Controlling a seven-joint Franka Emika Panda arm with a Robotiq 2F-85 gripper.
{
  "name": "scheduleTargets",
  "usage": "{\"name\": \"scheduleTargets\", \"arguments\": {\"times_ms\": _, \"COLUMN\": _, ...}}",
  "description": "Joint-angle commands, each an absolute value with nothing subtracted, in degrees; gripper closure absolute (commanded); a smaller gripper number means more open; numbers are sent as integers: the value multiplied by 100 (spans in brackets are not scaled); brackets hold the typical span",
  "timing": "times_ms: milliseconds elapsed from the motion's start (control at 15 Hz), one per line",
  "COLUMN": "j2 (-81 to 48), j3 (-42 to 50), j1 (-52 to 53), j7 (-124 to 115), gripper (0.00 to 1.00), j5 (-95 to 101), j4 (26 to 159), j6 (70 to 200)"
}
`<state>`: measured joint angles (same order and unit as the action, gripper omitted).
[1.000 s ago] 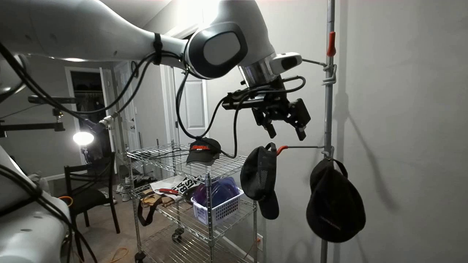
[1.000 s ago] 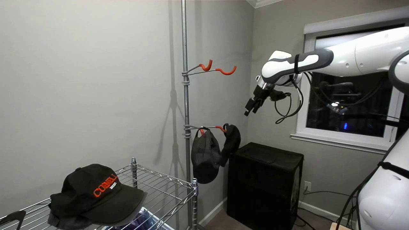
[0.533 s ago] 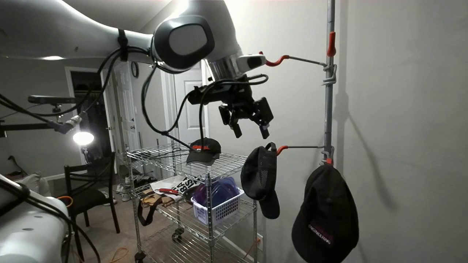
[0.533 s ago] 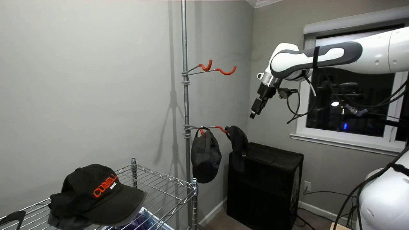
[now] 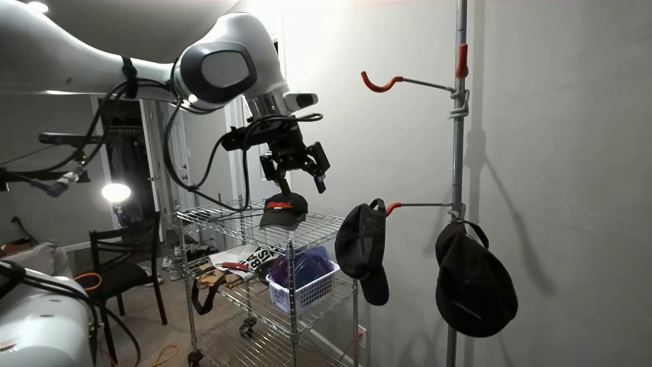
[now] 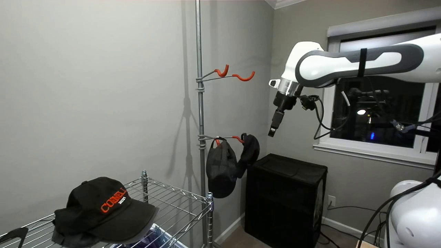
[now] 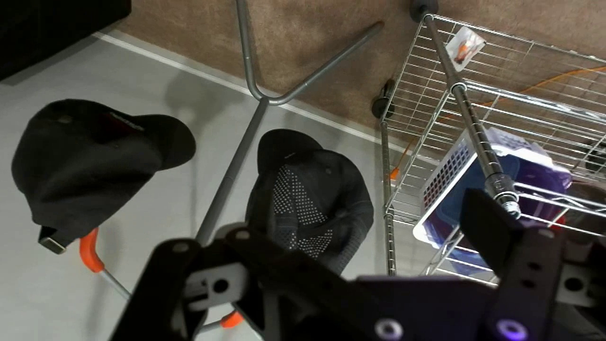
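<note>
Because its crown seems stiff enough to stand by itself, a black cap [image 6: 106, 206] with orange lettering sits upright on a wire cart [image 6: 210, 206], well left of the pole [image 6: 201, 106] in an exterior view, its brim on the side nearer that pole. The cart stands to the pole's left too, and lower down it carries a pale basket [image 5: 316, 295] heaped with purple and blue plastic pieces [image 5: 308, 265], perhaps gathered there because they would shift about on open wires.

Right of the pole reach its lower hooks [image 6: 237, 138], splayed apart, presumably so that what hangs on them does not crowd together. Nearest the pole, a mesh cap [image 6: 222, 168] hangs by its back strap, brim downward; if its hook curls up like the upper hooks [image 6: 244, 76] on the pole, that lip would stop the loop from slipping off. Farther right of the pole, a dark cap [image 6: 249, 151] hangs by its strap too.

Past both caps, well apart from the pole, the jaws slant downward at the end of the arm [image 6: 330, 65], standing wide with nothing between them and touching neither cap. Also right of the pole, a black box [image 6: 286, 203] stands upright, its faces too dark to show what is inside.
</note>
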<state>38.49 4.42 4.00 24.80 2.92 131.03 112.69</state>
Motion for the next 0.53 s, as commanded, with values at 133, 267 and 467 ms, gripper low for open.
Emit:
{"name": "scheduleTargets", "arguments": {"times_ms": 133, "j2": 4128, "j3": 263, "j1": 783, "j7": 2643, "gripper": 0, "j5": 399, "j4": 13325, "j6": 11118}}
{"name": "scheduleTargets", "arguments": {"times_ms": 267, "j2": 4178, "j3": 188, "j1": 926, "j7": 2648, "gripper": 0, "j5": 374, "j4": 13356, "j6": 11079}}
{"name": "scheduleTargets", "arguments": {"times_ms": 467, "j2": 4249, "j3": 99, "j1": 1113, "j7": 2675, "gripper": 0, "j5": 366, "j4": 13397, "j6": 11048}}
